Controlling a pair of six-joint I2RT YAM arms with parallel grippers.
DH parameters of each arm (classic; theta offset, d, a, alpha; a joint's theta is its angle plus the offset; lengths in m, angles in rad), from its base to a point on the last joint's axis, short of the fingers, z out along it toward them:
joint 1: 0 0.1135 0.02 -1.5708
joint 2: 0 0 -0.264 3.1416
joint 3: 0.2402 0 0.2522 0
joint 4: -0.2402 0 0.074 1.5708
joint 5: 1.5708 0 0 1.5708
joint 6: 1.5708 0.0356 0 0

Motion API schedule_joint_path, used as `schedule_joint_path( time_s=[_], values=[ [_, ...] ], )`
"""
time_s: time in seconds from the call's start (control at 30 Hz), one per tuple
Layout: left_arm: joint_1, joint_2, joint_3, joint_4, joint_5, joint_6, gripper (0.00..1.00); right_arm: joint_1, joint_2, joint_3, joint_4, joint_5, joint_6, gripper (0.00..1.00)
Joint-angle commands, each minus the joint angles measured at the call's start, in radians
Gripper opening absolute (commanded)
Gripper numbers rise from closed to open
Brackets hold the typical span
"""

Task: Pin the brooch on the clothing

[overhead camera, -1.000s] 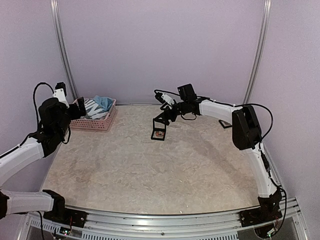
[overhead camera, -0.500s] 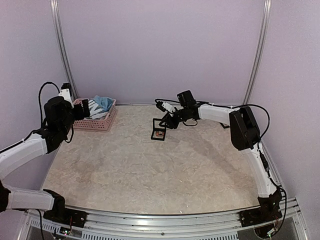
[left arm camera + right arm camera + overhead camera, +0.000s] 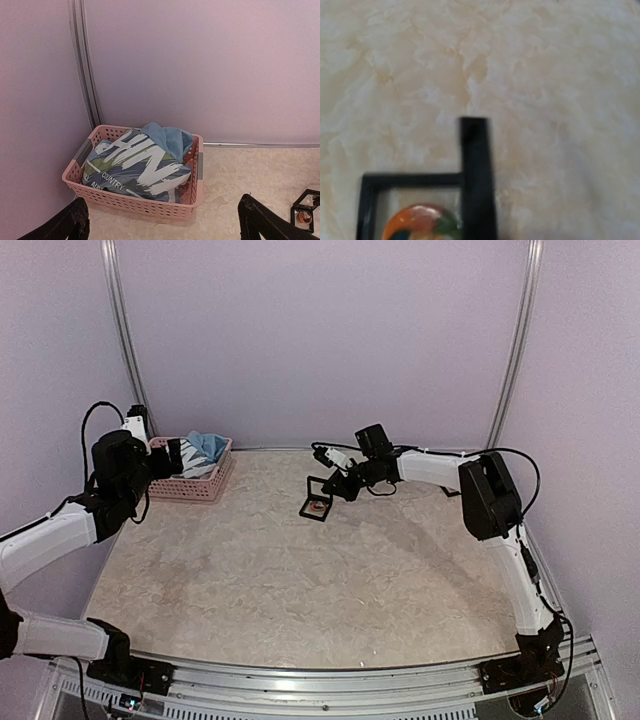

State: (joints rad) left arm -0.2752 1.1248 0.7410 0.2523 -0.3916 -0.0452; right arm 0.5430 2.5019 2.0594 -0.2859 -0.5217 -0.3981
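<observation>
The clothing (image 3: 135,165), a light blue T-shirt with white lettering, lies bunched in a pink basket (image 3: 150,207) at the back left (image 3: 190,485). My left gripper (image 3: 165,220) hangs open just in front of the basket, with nothing between its fingers (image 3: 75,222). A small black box (image 3: 318,507) sits mid-table with its lid (image 3: 321,484) raised. The round orange and green brooch (image 3: 420,222) lies inside it. My right gripper (image 3: 336,486) is at the raised lid. In the right wrist view the lid's edge (image 3: 476,175) runs straight out from the jaws, gripped.
A small dark object (image 3: 450,488) lies at the back right near the right arm's elbow. Metal frame posts (image 3: 82,60) stand in the back corners against the purple walls. The marbled tabletop (image 3: 300,590) spreads between the arms.
My left arm has swung closer to the basket. My right gripper has moved in on the box's raised lid and closed its jaws.
</observation>
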Motion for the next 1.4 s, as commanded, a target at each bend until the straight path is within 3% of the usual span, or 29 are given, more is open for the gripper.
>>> schedule_joint_path(
  time_s=[0.0,0.3,0.7,1.0,1.37],
  values=[
    [0.004,0.001,0.032,-0.006,0.021,0.006,0.99,-0.008,-0.092,-0.04,0.016,0.014,0.023,0.09],
    [0.004,0.005,0.032,-0.012,0.022,0.009,0.99,-0.06,-0.158,-0.094,0.032,0.027,0.085,0.01],
    [0.003,-0.002,0.033,-0.023,0.014,0.013,0.99,-0.321,-0.24,-0.227,0.122,0.093,0.233,0.0],
    [0.0,0.006,0.029,-0.028,0.002,0.013,0.99,-0.469,-0.144,-0.137,0.113,0.137,0.274,0.0],
    [-0.004,0.026,0.035,-0.042,-0.007,0.021,0.99,-0.495,-0.048,-0.073,0.078,0.19,0.257,0.0]
  ],
)
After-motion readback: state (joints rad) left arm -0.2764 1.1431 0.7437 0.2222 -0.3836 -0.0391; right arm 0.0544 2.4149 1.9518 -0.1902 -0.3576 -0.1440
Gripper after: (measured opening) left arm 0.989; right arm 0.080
